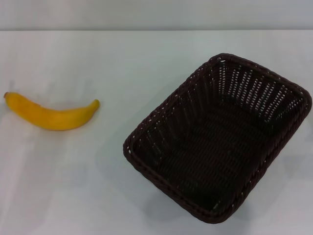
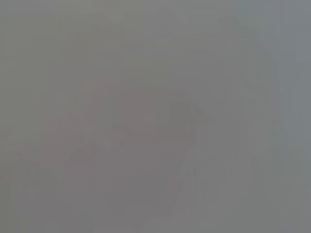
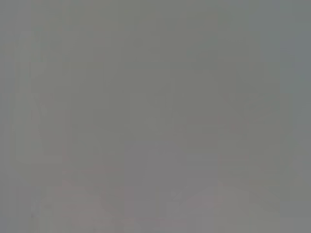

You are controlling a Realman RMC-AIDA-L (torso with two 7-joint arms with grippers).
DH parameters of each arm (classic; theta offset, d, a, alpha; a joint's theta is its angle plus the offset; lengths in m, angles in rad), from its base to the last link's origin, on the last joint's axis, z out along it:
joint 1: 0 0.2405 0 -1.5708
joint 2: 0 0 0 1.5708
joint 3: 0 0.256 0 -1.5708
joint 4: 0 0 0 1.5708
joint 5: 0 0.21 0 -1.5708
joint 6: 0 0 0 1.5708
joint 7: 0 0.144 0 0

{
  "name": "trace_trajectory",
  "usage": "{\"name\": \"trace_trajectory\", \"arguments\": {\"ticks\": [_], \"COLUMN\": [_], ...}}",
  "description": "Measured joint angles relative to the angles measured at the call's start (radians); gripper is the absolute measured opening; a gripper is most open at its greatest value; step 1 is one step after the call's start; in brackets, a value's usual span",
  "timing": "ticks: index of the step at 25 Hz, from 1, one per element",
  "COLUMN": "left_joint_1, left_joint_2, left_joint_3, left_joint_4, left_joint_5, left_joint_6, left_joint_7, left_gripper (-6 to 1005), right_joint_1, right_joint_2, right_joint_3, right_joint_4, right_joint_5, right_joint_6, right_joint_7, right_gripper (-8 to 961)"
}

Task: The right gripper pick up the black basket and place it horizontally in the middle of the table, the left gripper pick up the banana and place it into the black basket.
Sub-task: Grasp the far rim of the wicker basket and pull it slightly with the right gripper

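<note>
Neither tool is showing anywhere over the surface [image 1: 98,196], and both wrist views are giving only grey haze, so I cannot tell their state. The banana [image 1: 51,114] is lying on the left, nearly touching that edge. The black basket [image 1: 220,139] is sitting skewed on the right, well apart, with bare room between.

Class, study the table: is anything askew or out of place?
The black basket sits skewed, at an angle to the table edge and on its right side, not centred. The banana lies apart at the left. Nothing spilled or damaged.
</note>
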Motion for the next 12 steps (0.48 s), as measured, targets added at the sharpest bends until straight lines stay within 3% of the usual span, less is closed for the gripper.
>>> {"name": "trace_trajectory", "arguments": {"ticks": [9,12], "left_joint_1": [0.015,0.018], "left_joint_2": [0.0,0.001], "left_joint_3": [-0.002,-0.004], "left_joint_4": [0.001,0.005], "left_joint_5": [-0.002,-0.003], "left_joint_6": [-0.006,-0.009], "left_joint_7": [0.0,0.0], "left_gripper": [881,881], "right_joint_1": [-0.005,-0.015], "right_joint_2": [-0.001,-0.006], "right_joint_3": [-0.026,-0.048], "right_joint_4": [-0.015,-0.085], "right_joint_5": [-0.01,-0.066], "right_joint_6": [0.002,0.0], "right_joint_7": [0.038,0.106], "right_gripper": [646,646]}}
